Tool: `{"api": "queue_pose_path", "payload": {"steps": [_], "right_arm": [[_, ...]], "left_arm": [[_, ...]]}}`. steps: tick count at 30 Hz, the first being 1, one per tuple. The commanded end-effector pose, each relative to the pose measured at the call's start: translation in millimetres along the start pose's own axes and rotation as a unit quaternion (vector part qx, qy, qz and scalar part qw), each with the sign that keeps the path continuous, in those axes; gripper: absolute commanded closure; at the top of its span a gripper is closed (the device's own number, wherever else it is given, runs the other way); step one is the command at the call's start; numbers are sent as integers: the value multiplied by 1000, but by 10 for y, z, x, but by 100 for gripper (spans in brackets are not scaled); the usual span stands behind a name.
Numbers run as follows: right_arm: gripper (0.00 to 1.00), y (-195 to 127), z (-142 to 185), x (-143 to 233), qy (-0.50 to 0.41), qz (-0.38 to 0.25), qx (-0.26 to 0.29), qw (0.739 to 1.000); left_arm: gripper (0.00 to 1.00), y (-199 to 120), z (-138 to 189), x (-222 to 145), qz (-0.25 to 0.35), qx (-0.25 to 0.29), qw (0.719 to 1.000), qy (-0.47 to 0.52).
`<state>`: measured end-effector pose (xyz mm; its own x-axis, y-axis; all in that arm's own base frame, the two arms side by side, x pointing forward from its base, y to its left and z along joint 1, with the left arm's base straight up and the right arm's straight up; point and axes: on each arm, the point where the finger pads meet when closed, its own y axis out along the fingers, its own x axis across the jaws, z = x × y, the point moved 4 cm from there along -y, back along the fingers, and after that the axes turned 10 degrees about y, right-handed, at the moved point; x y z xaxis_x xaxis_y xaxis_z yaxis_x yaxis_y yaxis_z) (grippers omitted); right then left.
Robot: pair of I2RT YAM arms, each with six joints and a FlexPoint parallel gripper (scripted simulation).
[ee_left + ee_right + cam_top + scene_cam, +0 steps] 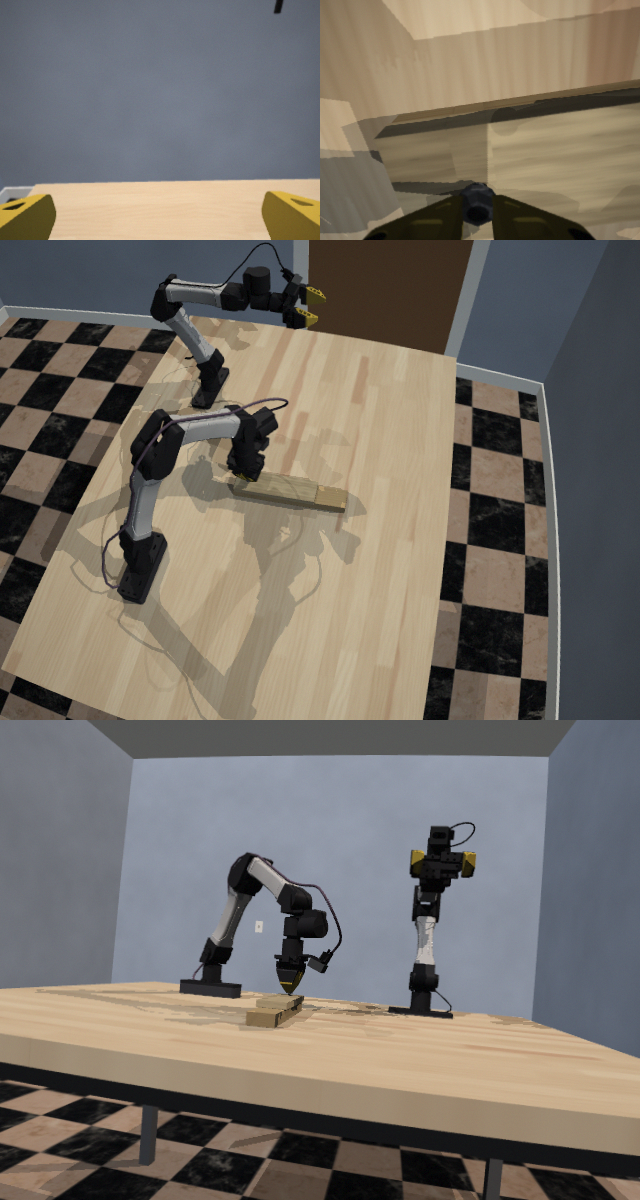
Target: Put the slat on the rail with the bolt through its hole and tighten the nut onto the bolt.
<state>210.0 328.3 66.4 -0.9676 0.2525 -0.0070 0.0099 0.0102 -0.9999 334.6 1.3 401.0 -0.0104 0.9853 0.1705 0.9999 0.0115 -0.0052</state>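
The pale slat [284,489] [278,1002] [570,155] lies flat along the darker wooden rail [331,496] [261,1018]; the rail's end sticks out beyond it. A dark hexagonal nut [478,204] shows in the right wrist view near the slat's end, with a dark round centre. My right gripper [247,478] [289,993] points straight down over that end and is shut on the nut, a fingertip touching each side. The bolt cannot be made out; the nut and fingers hide that spot. My left gripper [320,308] [443,864] [158,202] is open and empty, high above the table's far side.
The wooden table [372,570] [413,1055] carries both arm bases along one long edge. The left arm stands well away from the slat. Arm shadows cross the slat and the table around it. A wall lies ahead of the left wrist camera.
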Motion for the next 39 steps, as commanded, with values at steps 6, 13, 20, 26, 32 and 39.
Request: {"api": "queue_pose_path", "payload": {"steps": [6, 13, 20, 26, 32, 39], "right_arm": [[86, 29, -19, -11, 203, -2, 8, 979], [86, 29, -20, -11, 299, -1, 9, 954], [86, 30, -21, -10, 429, -1, 10, 903], [86, 30, -21, -10, 533, 1, 11, 846], [86, 31, -22, -10, 599, 1, 11, 801], [86, 31, -22, -10, 704, 3, 12, 710]], "left_arm": [[0, -18, -67, 6, -1, -10, 1000, 1], [0, -18, -67, 6, -1, -10, 1000, 1], [0, -18, -67, 6, -1, -10, 1000, 1], [0, -18, -67, 6, -1, -10, 1000, 1], [0, -18, -67, 6, -1, -10, 1000, 1], [0, -18, -67, 6, -1, -10, 1000, 1]]}}
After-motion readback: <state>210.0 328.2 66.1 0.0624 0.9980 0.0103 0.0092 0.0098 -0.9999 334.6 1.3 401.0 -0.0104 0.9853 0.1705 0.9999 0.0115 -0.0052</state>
